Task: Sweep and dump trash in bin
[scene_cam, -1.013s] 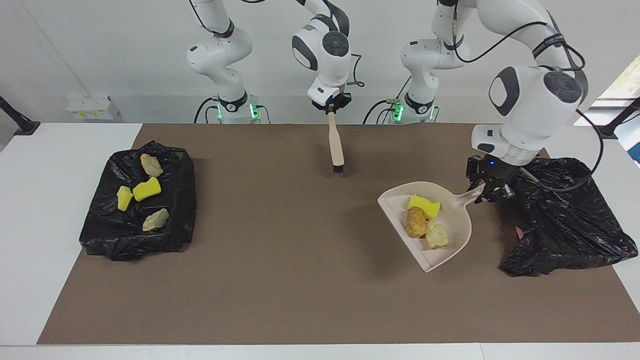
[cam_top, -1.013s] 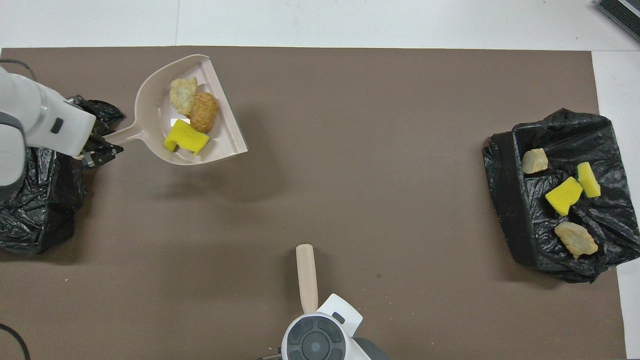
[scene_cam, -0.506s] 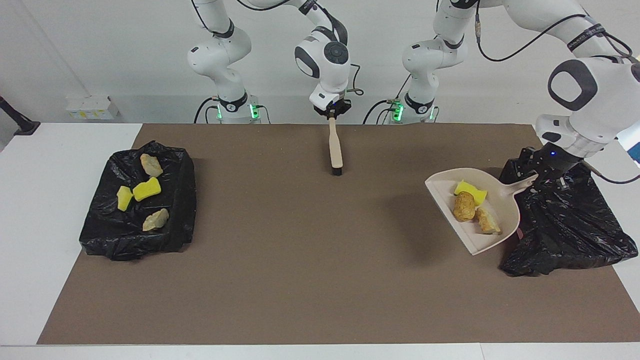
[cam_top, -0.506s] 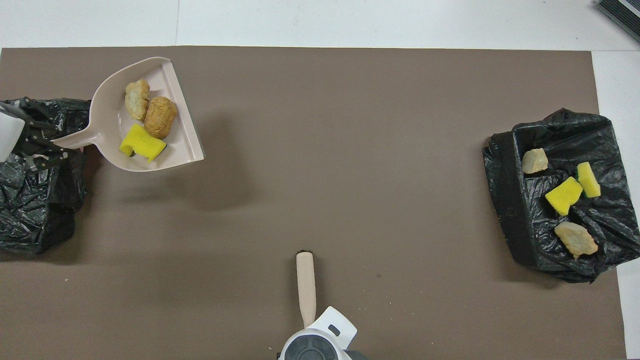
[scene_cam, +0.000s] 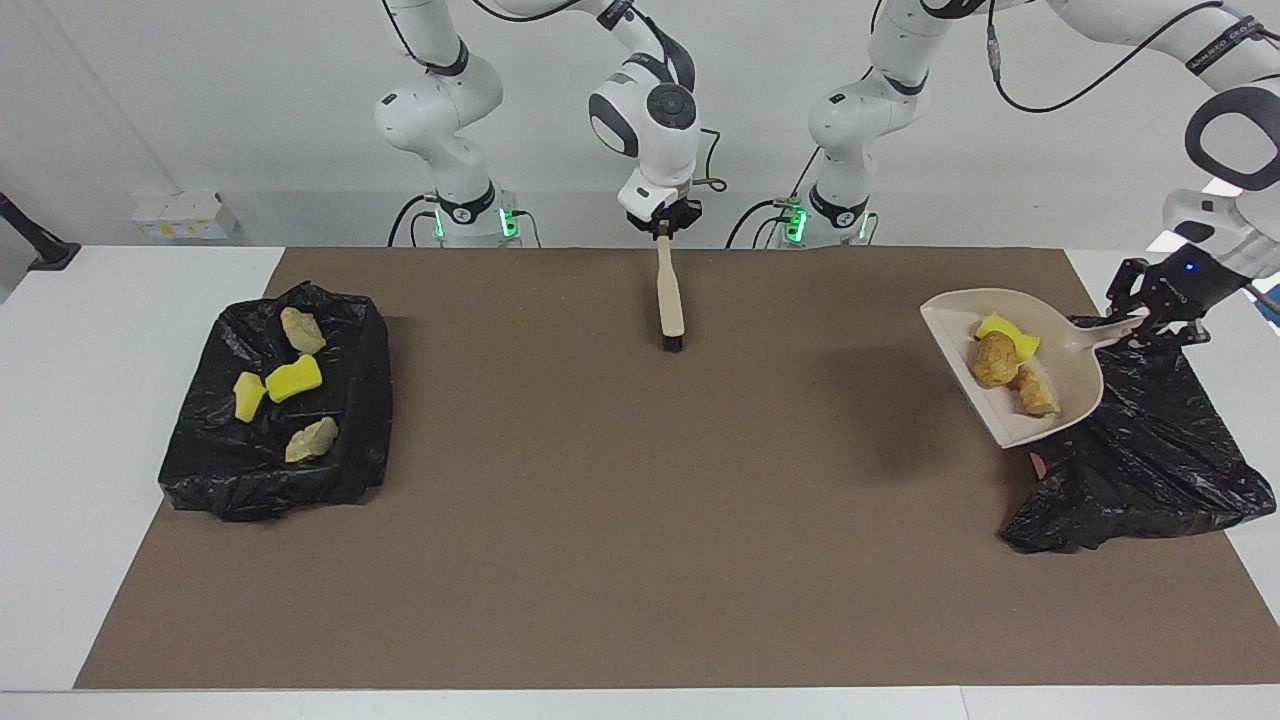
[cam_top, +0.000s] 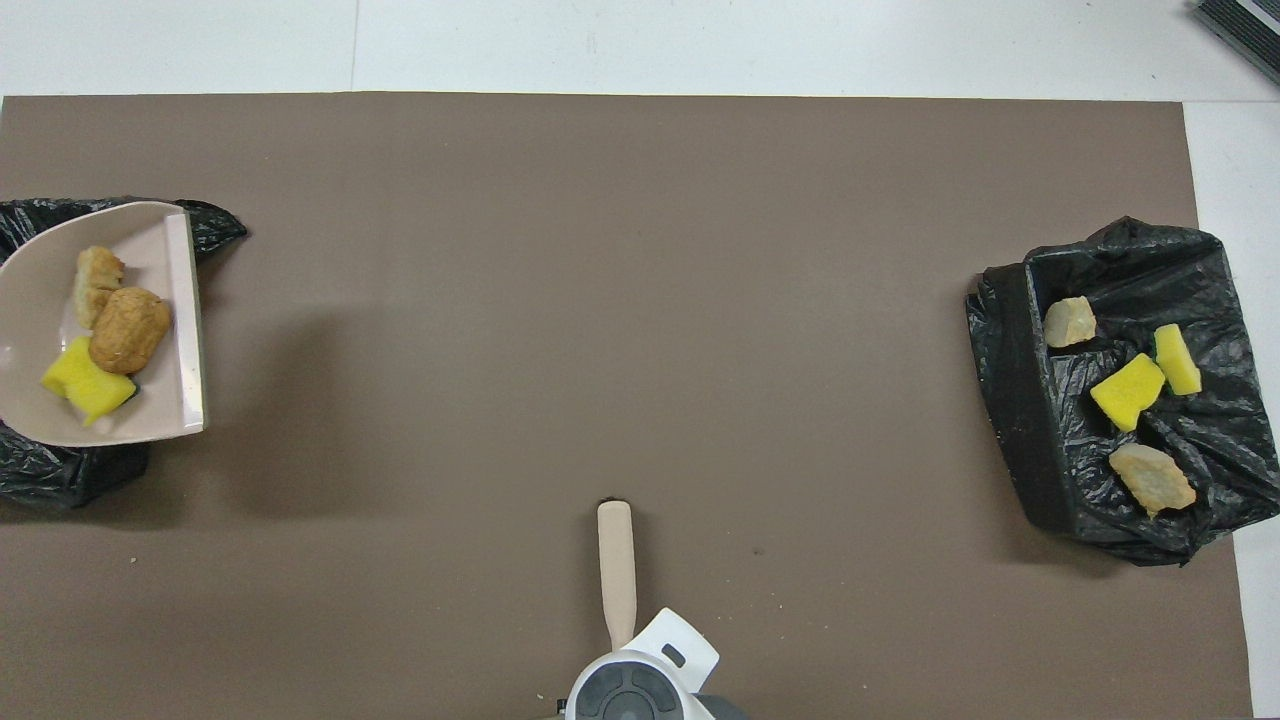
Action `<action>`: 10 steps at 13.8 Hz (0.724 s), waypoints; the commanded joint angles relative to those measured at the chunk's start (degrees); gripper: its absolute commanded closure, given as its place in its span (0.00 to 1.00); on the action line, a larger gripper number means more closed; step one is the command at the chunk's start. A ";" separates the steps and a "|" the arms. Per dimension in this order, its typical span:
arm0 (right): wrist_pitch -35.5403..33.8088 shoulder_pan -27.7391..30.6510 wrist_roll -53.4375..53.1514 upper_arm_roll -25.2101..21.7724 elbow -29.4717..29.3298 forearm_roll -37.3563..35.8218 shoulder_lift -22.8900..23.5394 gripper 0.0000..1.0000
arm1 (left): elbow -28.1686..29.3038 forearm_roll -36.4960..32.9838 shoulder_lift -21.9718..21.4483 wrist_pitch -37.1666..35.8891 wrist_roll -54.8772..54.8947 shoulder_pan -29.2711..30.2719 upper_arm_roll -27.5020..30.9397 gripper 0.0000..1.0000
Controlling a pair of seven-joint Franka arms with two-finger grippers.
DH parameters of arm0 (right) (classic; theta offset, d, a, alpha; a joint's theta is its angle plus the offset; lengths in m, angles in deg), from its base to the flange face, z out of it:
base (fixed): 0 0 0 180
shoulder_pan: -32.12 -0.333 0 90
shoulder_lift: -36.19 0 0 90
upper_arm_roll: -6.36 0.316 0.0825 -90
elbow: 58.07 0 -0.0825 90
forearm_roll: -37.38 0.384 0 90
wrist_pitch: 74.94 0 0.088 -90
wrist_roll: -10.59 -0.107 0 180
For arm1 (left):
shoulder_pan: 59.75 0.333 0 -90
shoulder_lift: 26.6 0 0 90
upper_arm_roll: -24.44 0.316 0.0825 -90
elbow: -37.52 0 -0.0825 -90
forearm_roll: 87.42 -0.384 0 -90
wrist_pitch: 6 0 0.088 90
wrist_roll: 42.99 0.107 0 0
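Three scraps (scene_cam: 1008,358) ride the dustpan (scene_cam: 1075,380); left hand (scene_cam: 1158,312) grips its handle, right hand (scene_cam: 662,226) grips brush (scene_cam: 668,295).

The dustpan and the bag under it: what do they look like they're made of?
The dustpan, held up by the left gripper, looks like smooth beige moulded plastic: even colour, matte sheen. The bag looks like thin black plastic film: glossy, crumpled wrinkles.

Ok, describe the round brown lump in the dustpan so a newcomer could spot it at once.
Start at the black bag at the left arm's end of the table; the left tool holds a beige dustpan over it. Three scraps lie in the pan. The one you want is the rounded golden-brown lump in the middle, darker than the paler tan lump and unlike the yellow sponge chunk beside it.
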 commanded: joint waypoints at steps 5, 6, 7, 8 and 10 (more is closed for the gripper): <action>-1.45 11.73 0.04 -0.43 -7.35 1.22 -0.95 0.18 | -10.17 -11.95 4.26 2.25 2.81 3.77 0.15 1.00; -2.25 14.98 0.48 -0.43 -9.54 1.05 -0.77 0.14 | -10.17 -15.37 4.35 3.92 2.81 3.68 0.16 1.00; -2.34 18.49 0.57 -0.43 -11.82 0.52 -0.25 0.06 | -9.91 -19.06 4.35 6.12 2.72 3.68 0.16 1.00; -2.43 21.14 1.35 -0.35 -13.59 0.08 0.10 0.03 | -9.73 -23.10 4.35 8.75 2.72 3.51 0.07 1.00; -2.52 25.27 4.42 -0.61 -15.96 -1.92 0.63 0.00 | -8.16 -30.75 4.27 13.59 2.28 2.72 0.07 1.00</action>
